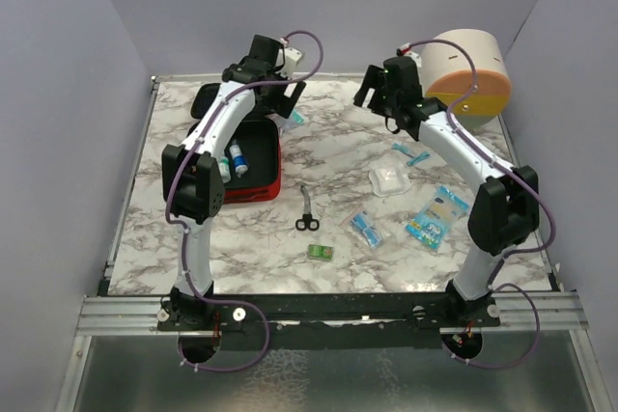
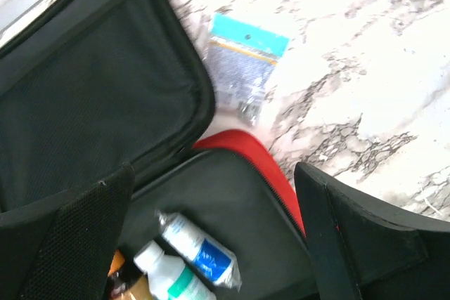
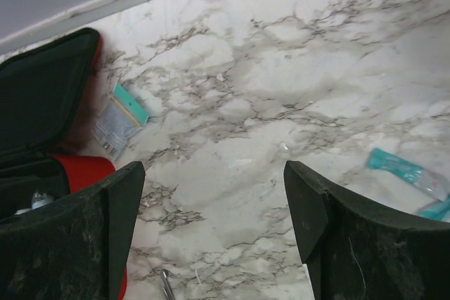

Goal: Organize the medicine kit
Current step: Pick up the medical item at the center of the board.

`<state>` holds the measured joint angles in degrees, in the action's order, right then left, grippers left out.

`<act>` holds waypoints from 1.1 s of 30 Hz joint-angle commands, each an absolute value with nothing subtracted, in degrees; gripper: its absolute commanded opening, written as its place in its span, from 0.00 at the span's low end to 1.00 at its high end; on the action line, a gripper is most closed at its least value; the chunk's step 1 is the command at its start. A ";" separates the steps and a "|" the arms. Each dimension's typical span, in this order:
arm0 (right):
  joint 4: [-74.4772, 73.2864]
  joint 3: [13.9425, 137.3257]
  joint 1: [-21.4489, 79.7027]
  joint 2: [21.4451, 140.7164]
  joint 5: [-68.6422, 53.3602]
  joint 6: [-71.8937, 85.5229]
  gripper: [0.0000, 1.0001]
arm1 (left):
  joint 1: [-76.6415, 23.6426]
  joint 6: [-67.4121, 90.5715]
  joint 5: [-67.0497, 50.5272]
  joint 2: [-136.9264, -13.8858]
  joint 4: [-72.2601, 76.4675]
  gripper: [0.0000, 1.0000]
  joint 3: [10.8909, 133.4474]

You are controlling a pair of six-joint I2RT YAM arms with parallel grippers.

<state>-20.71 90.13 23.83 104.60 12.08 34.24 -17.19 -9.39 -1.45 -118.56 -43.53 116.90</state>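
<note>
Left gripper (image 2: 213,173): jaws apart, empty, over the open rounded-square red fabric medicine kit (image 1: 268,188). Right gripper (image 3: 211,170): jaws apart, empty, right of it. Stowed: small white bottles (image 2: 176,272). Outstanding: teal-topped sachet (image 2: 242,61) just beside the kit, black-handled scissors (image 1: 306,209), blue packets (image 1: 437,214) further right.

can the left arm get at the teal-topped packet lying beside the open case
Probably yes: the packet lies bare on the marble beside the case, nothing on it, and the left arm hovers nearby, jaws open.

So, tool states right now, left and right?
Left tool: open, holding nothing, above the medicine kit.
Right tool: open, holding nothing.
</note>
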 commanded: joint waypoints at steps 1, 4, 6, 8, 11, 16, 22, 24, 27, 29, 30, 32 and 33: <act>-20.74 86.88 22.14 96.92 15.96 33.46 0.81 | -21.43 -18.78 -1.67 -124.77 -46.53 0.99 123.57; -22.49 85.96 21.27 94.46 16.46 32.97 0.82 | -23.00 -22.01 -0.38 -128.40 -46.68 0.99 126.69; -23.19 85.06 20.74 92.81 16.61 32.90 0.82 | -23.57 -23.41 0.09 -130.56 -46.67 0.99 128.47; -23.49 84.02 20.37 91.57 16.75 32.92 0.82 | -23.99 -24.20 0.71 -133.08 -46.71 0.99 130.10; -24.25 82.84 19.89 90.16 16.92 33.28 0.82 | -24.23 -24.64 1.47 -135.72 -46.70 0.99 131.52; -25.39 81.09 19.53 88.51 17.22 34.15 0.82 | -24.42 -25.84 2.30 -139.62 -46.67 0.99 132.96; -25.77 80.02 19.34 87.29 17.26 34.53 0.82 | -24.35 -26.08 4.27 -143.88 -46.67 0.99 135.95; -25.91 79.89 19.18 87.13 17.31 34.69 0.82 | -24.27 -25.68 4.72 -144.66 -46.67 0.99 136.22; -26.05 79.75 19.01 86.93 17.48 34.97 0.82 | -24.21 -24.58 5.42 -145.26 -46.67 0.99 136.04; -25.90 79.63 18.86 86.78 17.49 35.02 0.82 | -24.00 -23.89 5.37 -145.23 -46.67 0.99 135.46; -25.86 79.55 18.76 86.71 17.48 35.11 0.82 | -23.92 -23.50 5.29 -145.28 -46.67 0.99 135.19; -25.79 79.33 18.59 86.70 17.45 35.28 0.82 | -23.47 -22.37 5.20 -145.31 -46.67 0.99 134.69; -25.61 79.31 18.63 86.74 17.34 35.37 0.82 | -23.25 -21.89 5.04 -145.43 -46.68 0.99 134.39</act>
<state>-25.71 80.09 19.09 88.79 15.64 34.33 -24.36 -24.53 3.53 -144.49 -45.69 134.37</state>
